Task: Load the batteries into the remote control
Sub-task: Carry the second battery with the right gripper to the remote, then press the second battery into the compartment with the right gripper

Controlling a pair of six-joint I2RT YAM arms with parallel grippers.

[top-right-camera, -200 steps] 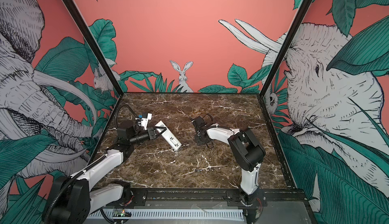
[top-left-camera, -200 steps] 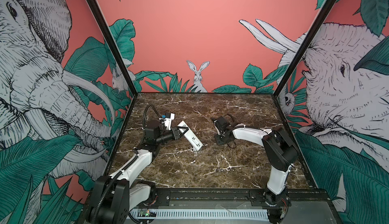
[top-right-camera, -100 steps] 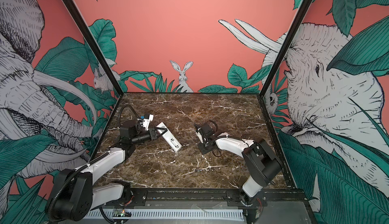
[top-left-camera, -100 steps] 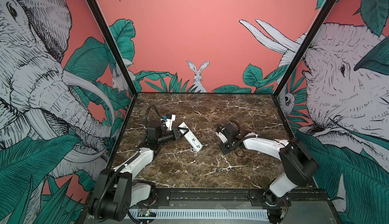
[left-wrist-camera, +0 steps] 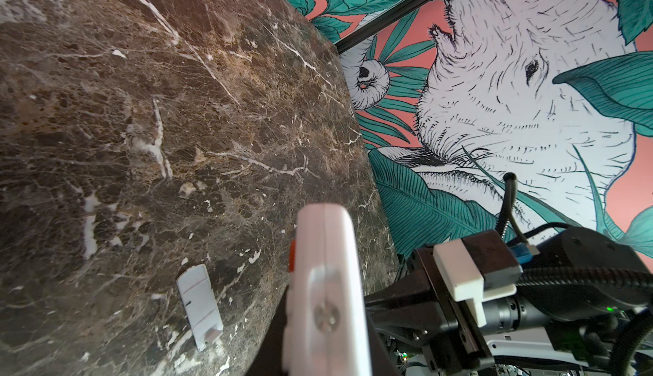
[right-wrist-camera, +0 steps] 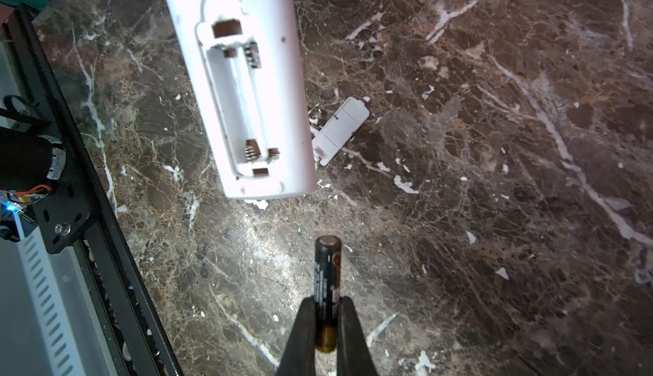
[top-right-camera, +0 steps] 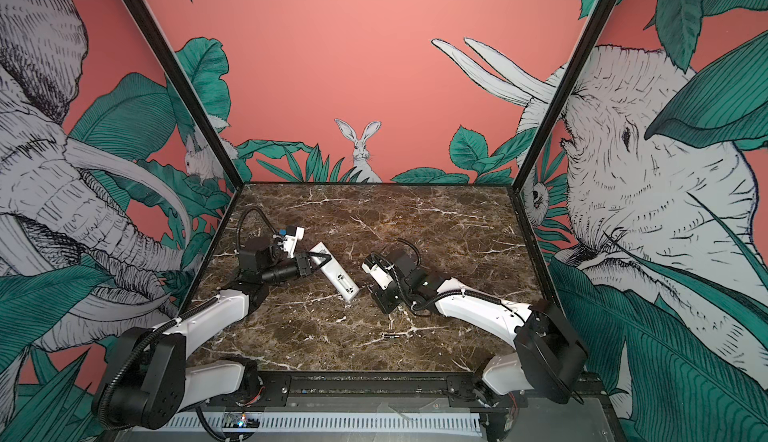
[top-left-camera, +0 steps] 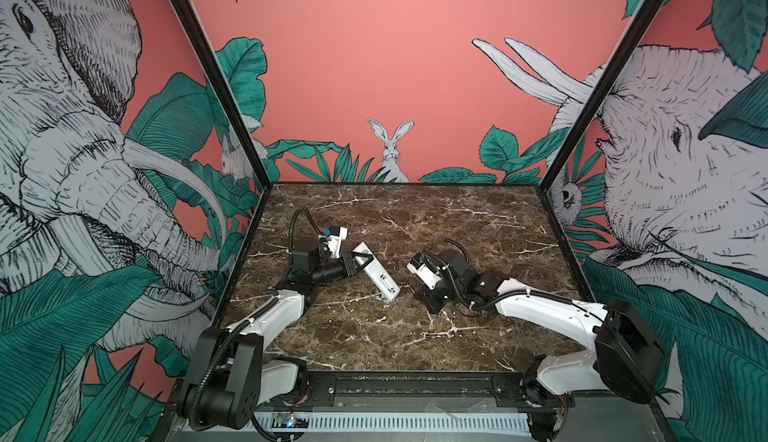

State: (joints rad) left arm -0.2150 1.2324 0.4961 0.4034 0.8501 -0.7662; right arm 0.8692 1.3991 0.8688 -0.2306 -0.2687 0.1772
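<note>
My left gripper [top-left-camera: 360, 259] [left-wrist-camera: 325, 349] is shut on the remote control [top-left-camera: 377, 273] [top-right-camera: 337, 273], a long white bar held tilted above the table with its back up. In the right wrist view the remote control [right-wrist-camera: 247, 74] shows an open, empty battery bay. My right gripper [right-wrist-camera: 327, 302] [top-left-camera: 417, 290] is shut on one of the batteries [right-wrist-camera: 327, 279], a dark cylinder sticking out past the fingertips, a short way from the remote's near end. A second battery [top-left-camera: 435, 336] [top-right-camera: 390, 336] lies on the marble towards the front.
A small flat white cover piece [right-wrist-camera: 341, 128] [left-wrist-camera: 199, 307] lies on the table under and beside the remote. The marble table [top-left-camera: 478, 232] is walled by printed panels on three sides, and a black rail [top-left-camera: 415, 386] runs along its front edge.
My right arm has swung its elbow out to the right and lower, and its gripper with the battery has drifted towards the front, nearer the remote's end. The left gripper and remote have barely moved.
</note>
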